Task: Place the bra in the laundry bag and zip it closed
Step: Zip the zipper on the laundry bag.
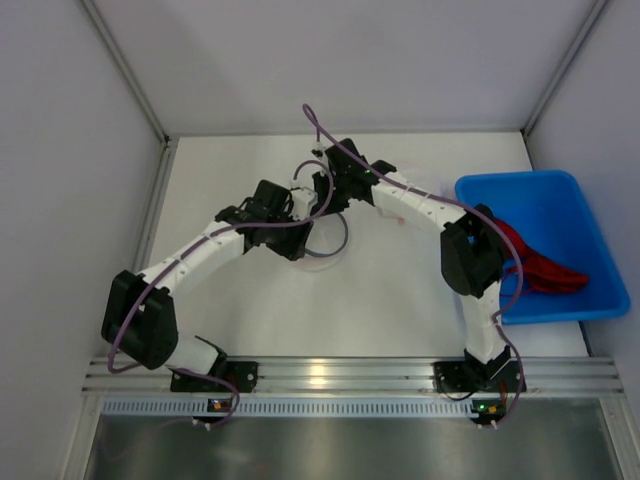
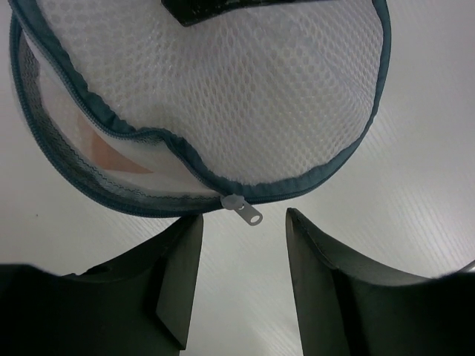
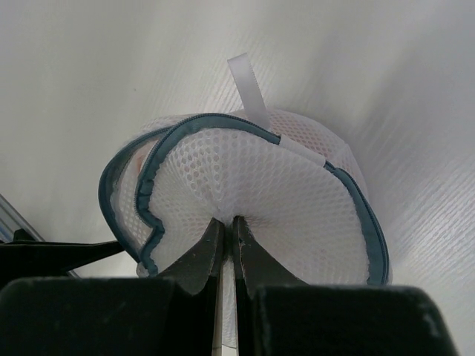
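Note:
The laundry bag (image 2: pixel 245 96) is white mesh with teal zip trim and lies on the table. Its zipper pull (image 2: pixel 249 212) hangs at the near rim, and the zip is partly open on the left. A peach piece, likely the bra (image 2: pixel 111 154), shows through the mesh. My left gripper (image 2: pixel 243 225) is open, its fingers (image 2: pixel 182 274) on either side just short of the pull. My right gripper (image 3: pixel 228 220) is shut on a pinch of the bag's mesh (image 3: pixel 245 200). In the top view both grippers (image 1: pixel 312 192) meet over the bag and hide part of it.
A blue bin (image 1: pixel 545 190) stands at the right edge with red cloth (image 1: pixel 545 265) in it. A white loop tab (image 3: pixel 249 85) sticks up from the bag's far side. Grey walls enclose the table at the back and sides.

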